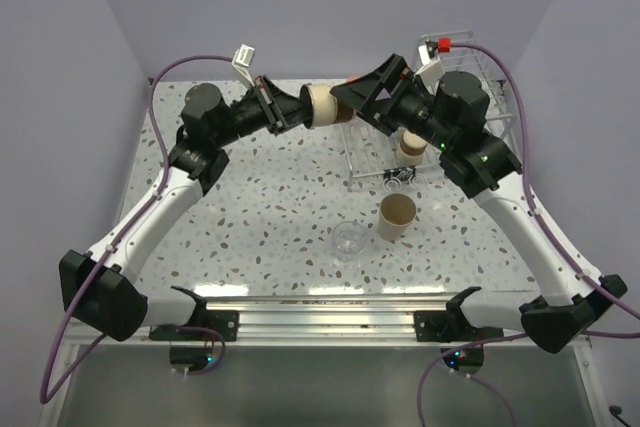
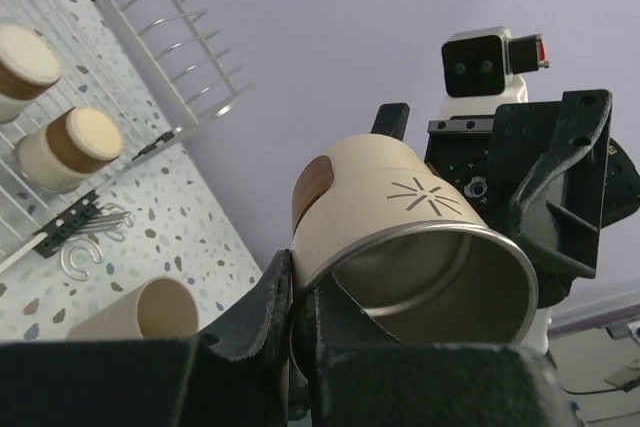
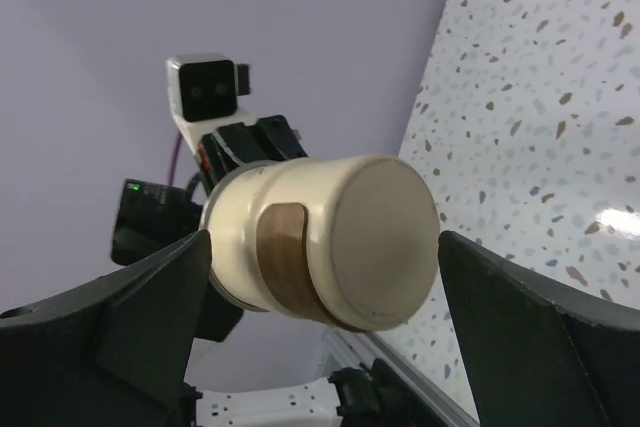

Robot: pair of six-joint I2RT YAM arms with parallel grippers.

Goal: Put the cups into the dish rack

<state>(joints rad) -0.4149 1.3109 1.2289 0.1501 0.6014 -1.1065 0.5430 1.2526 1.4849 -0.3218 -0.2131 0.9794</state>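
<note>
The left arm holds a beige cup on its side in the air above the far part of the table, just left of the dish rack. The left gripper has its fingers pinched tight on the cup's metal-looking rim, and the open mouth faces the left wrist camera. The only marking on the cup's wall is a thin starburst emblem, with a brown patch further round the side. The right gripper meets the cup from the opposite side. Its fingers are spread wide and flank the flat base. There is clear space on one side, but on the other I cannot tell whether the finger touches the cup. Inside the rack, two cream cups with brown bands, one nearer and one farther, stand upside down on the wire grid. On the table in front of the rack, a tan cup stands upright, and a clear cup sits just beside it, nearer the arm bases.
</note>
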